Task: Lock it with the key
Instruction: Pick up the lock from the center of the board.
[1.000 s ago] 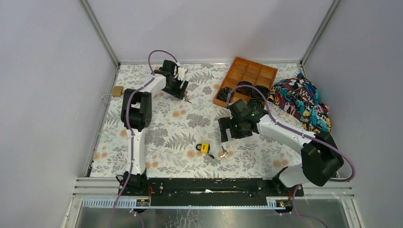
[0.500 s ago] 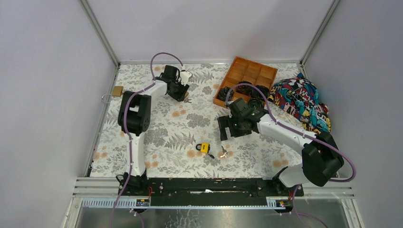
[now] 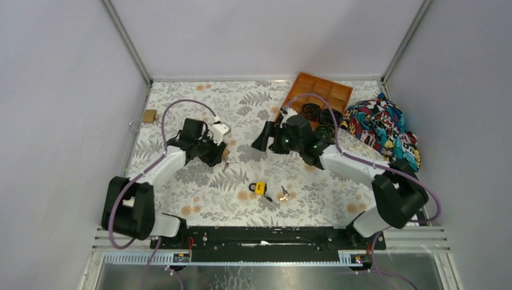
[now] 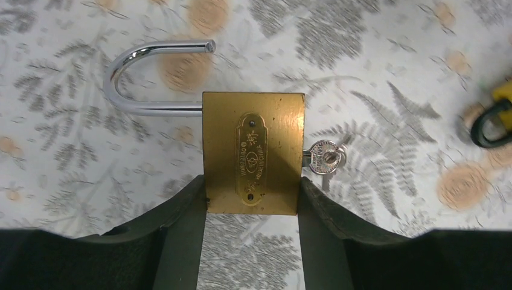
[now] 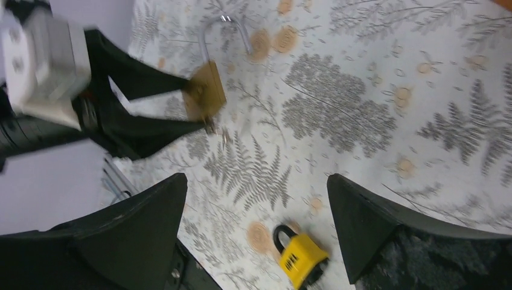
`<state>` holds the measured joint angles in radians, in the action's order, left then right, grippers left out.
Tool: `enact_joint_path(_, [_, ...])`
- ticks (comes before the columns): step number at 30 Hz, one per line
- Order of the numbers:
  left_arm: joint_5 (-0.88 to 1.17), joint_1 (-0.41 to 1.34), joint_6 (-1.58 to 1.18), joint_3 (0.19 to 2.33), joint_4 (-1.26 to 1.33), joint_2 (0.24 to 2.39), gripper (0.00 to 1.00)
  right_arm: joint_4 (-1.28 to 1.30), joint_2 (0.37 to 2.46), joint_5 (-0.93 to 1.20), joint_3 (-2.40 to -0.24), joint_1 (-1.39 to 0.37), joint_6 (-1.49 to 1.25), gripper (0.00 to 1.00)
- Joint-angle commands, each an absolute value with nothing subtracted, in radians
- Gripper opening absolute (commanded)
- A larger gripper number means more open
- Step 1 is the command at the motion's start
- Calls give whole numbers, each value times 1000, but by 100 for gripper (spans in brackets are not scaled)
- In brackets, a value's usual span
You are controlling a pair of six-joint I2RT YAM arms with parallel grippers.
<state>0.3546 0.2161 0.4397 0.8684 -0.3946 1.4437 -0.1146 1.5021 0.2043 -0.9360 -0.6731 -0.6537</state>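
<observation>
Left wrist view has the left gripper [image 4: 252, 202] clamped on the narrow sides of the brass padlock [image 4: 252, 145], gripping only its lower part. The shackle [image 4: 142, 72] is open, its free end swung clear of the body; the key [image 4: 326, 158] sits in the keyhole, sticking out sideways, clear of my fingers [image 4: 181, 223]. The right gripper [image 5: 256, 211] stands wide open and empty, above the table [image 3: 338, 193] and facing the held lock from well apart.

My plan: hold the left clamp firm, bring the right jaws onto the bend of the shackle, swing the free end over its hole and press it home. Only then pinch the key's head and turn — it is small, so I would come in square to it. The grip is shallow; I judge a hard push could twist the lock out.

Around: a yellow padlock [image 3: 259, 188] lies on the table between the arms, with a loose key [image 3: 284, 193] just beside it; both sit below my path, I think. A second brass padlock [image 3: 147, 115] lies at the far left edge; the orange tray [image 3: 329, 92] and a bright cloth [image 3: 386, 130] lie beyond the right arm — out of the way.
</observation>
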Motion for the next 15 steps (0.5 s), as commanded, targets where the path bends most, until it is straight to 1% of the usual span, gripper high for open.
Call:
enact_joint_path(1, [392, 284, 412, 691, -87, 1237, 0, -406, 1557, 244, -913, -727, -774, 95])
enact_joint_path(5, [237, 384, 350, 559, 193, 1069, 0, -480, 1589, 254, -923, -789, -740, 97])
enact_joint_path(8, [184, 415, 315, 533, 254, 1017, 0, -523, 1613, 268, -921, -802, -737, 98])
enact_joint_path(15, [213, 452, 333, 487, 297, 922, 0, -510, 1686, 282, -983, -802, -687, 94])
